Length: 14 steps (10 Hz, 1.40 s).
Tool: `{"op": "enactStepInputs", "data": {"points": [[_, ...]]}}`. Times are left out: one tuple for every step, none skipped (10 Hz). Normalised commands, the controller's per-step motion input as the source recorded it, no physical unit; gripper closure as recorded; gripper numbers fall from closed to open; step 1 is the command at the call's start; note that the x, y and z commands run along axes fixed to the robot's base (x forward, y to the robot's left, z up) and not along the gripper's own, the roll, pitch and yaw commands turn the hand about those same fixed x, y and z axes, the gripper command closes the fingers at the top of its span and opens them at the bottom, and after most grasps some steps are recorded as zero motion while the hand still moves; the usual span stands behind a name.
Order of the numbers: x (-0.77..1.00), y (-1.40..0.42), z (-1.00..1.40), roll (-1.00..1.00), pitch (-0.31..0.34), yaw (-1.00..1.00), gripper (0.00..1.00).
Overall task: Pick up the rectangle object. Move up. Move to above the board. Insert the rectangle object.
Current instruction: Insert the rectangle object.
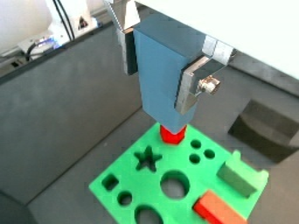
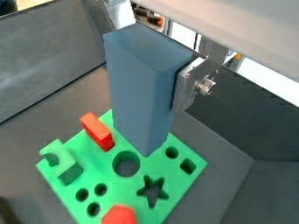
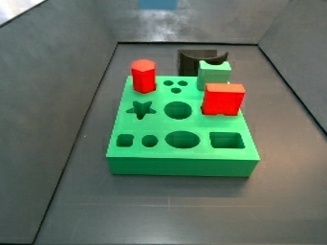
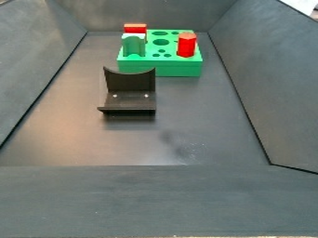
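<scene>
My gripper (image 1: 160,74) is shut on the rectangle object (image 1: 163,61), a tall, slim, light grey-blue block. It holds the block upright, high above the board (image 1: 140,188). The silver fingers (image 1: 193,83) press its two sides. In a wrist view (image 2: 142,87) the block hides the far finger. The board is a bright green slab with star, round, square and hexagon holes, and it shows in both side views (image 3: 179,158) (image 4: 162,63). The gripper is out of view in both side views, and only the block's lower end shows at the top edge of one.
A red hexagonal prism (image 3: 143,75), a red bar (image 3: 224,98) and a small green block (image 3: 213,69) stand on the board. The fixture (image 4: 128,91) stands on the dark floor beside the board. Grey walls enclose the floor.
</scene>
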Motion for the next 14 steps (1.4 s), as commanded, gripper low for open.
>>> {"op": "enactStepInputs", "data": {"points": [[0.3, -0.28, -0.34, -0.21, 0.0, 0.09, 1.0], [0.27, -0.33, -0.4, -0.17, -0.003, 0.11, 1.0], [0.35, -0.4, -0.45, -0.14, 0.0, 0.14, 1.0], [0.44, -0.44, -0.47, -0.12, 0.0, 0.19, 1.0], [0.47, -0.45, -0.48, -0.09, 0.0, 0.23, 1.0], [0.49, -0.46, -0.49, -0.05, 0.0, 0.3, 1.0], [0.12, -0.21, -0.18, -0.11, 0.0, 0.05, 1.0], [0.0, -0.15, 0.0, 0.09, -0.014, 0.07, 1.0], [0.0, -0.16, -0.05, 0.1, 0.0, 0.07, 1.0], [0.35, -0.2, -0.25, 0.15, 0.0, 0.22, 1.0], [0.43, -0.2, -0.34, 0.19, 0.0, 0.24, 1.0], [0.52, -0.23, -0.4, 0.2, 0.0, 0.26, 1.0], [0.59, -0.25, -0.38, 0.16, 0.0, 0.26, 1.0], [0.53, -0.25, -0.39, 0.13, 0.0, 0.19, 1.0]]}}
